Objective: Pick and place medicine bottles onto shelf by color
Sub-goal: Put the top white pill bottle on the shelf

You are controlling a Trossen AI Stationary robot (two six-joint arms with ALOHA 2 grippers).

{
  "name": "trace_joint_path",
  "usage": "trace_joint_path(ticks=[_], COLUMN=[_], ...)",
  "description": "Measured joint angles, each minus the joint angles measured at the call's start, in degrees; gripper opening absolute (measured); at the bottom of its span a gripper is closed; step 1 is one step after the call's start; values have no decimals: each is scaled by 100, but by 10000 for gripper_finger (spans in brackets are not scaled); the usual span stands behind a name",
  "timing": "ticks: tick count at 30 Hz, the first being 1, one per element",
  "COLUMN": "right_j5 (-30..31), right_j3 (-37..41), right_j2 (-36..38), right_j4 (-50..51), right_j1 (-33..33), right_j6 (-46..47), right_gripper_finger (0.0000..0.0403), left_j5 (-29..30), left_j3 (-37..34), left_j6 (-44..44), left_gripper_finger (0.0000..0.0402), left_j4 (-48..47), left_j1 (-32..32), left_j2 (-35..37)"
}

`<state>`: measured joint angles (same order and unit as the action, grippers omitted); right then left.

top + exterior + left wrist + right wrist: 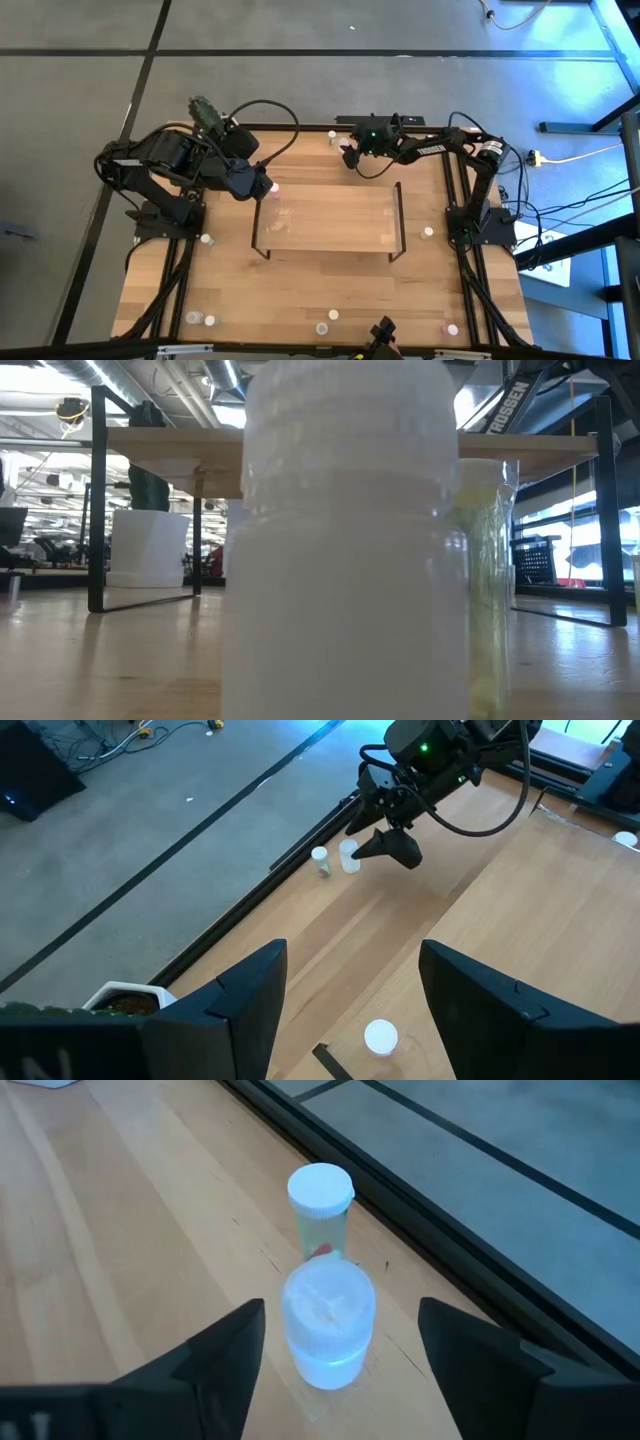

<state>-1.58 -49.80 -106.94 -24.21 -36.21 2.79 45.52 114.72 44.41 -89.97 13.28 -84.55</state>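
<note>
While reaching inward over the shelf [330,215]'s left end, hovering with left gripper [268,188] spread above a pink bottle [380,1037]; farther back, poising right gripper [352,157] agape around far-edge medicine bottles [328,1330]; reading "ROSSEN" in the low view.

Smooth translucent plastic bottle [328,1327] on matt light-wood table [120,1260].

White-capped pale bottles [322,1330], light-wood shelf [330,215], dark arms.
</note>
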Motion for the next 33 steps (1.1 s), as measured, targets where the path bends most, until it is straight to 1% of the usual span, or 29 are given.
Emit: trace_joint_path(ticks=[6, 10, 14, 20, 23, 33], right_j5=[-2, 0, 0, 13, 125, 301], right_j3=[0, 0, 0, 0, 0, -14], right_j2=[0, 0, 0, 0, 0, -79], right_j4=[0, -11, -12, 17, 20, -12], right_j1=[0, 0, 0, 0, 2, 2], right_j6=[-4, -7, -11, -18, -20, 78], right_gripper_finger=[243, 244, 264, 317, 335, 342], left_j5=[0, 0, 0, 0, 0, 0], left_j3=[0, 0, 0, 0, 0, 0], left_j6=[0, 0, 0, 1, 0, 1], left_gripper_finger=[222, 222, 222, 222, 222, 222], left_j4=[0, 0, 0, 0, 0, 0], left_j1=[2, 0, 0, 0, 0, 0], left_j2=[0, 0, 0, 1, 0, 0])
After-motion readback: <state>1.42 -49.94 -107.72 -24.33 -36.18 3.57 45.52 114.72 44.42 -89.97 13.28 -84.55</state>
